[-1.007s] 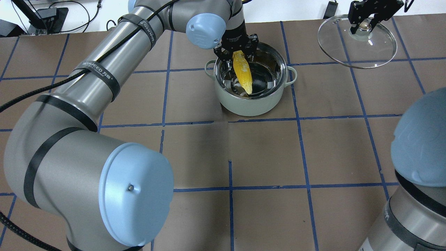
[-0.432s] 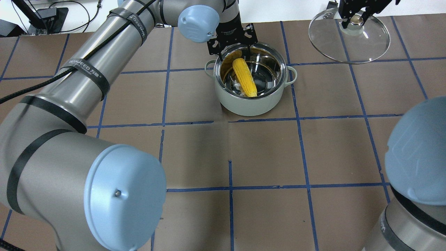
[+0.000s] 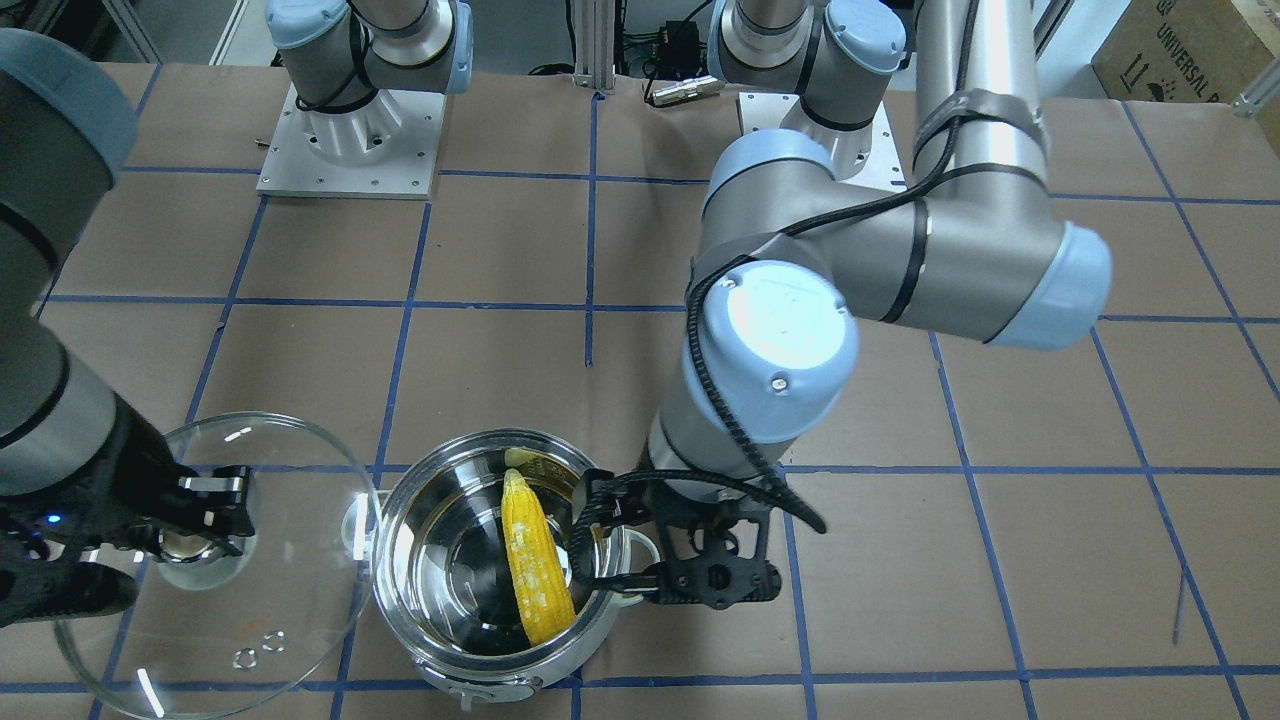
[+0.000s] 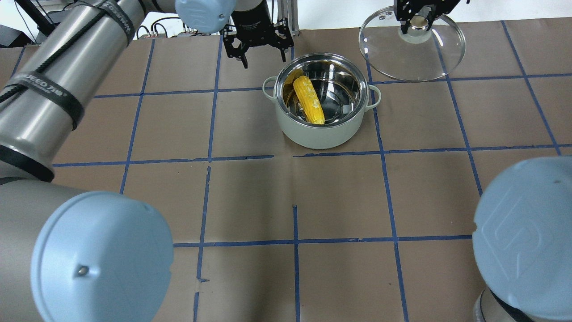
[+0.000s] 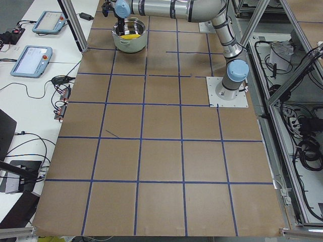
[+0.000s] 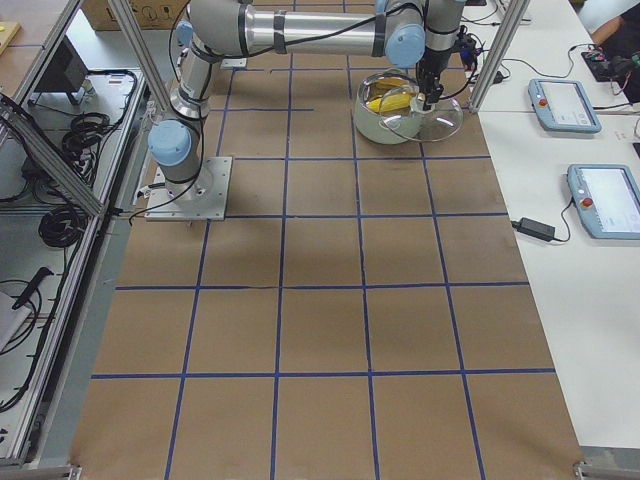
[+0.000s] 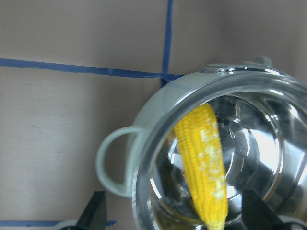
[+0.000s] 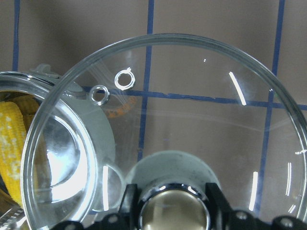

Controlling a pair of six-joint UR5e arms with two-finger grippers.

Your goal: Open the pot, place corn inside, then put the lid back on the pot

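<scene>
Black-fingered, the left gripper [image 4: 264,60] hangs with its jaws spread wide and nothing between them, just beyond the far-left side of the pot [image 4: 321,134]. That pot stands uncovered on the brown table [image 4: 250,197], which is marked with blue tape lines. The corn [image 4: 308,100] lies slanted inside the pot, thick end up against the far wall and pointed end toward the near side. Further right, the right gripper [image 4: 418,24] is clenched on the knob of the lid [image 4: 429,58], which is off the pot, up beside its far-right edge.
</scene>
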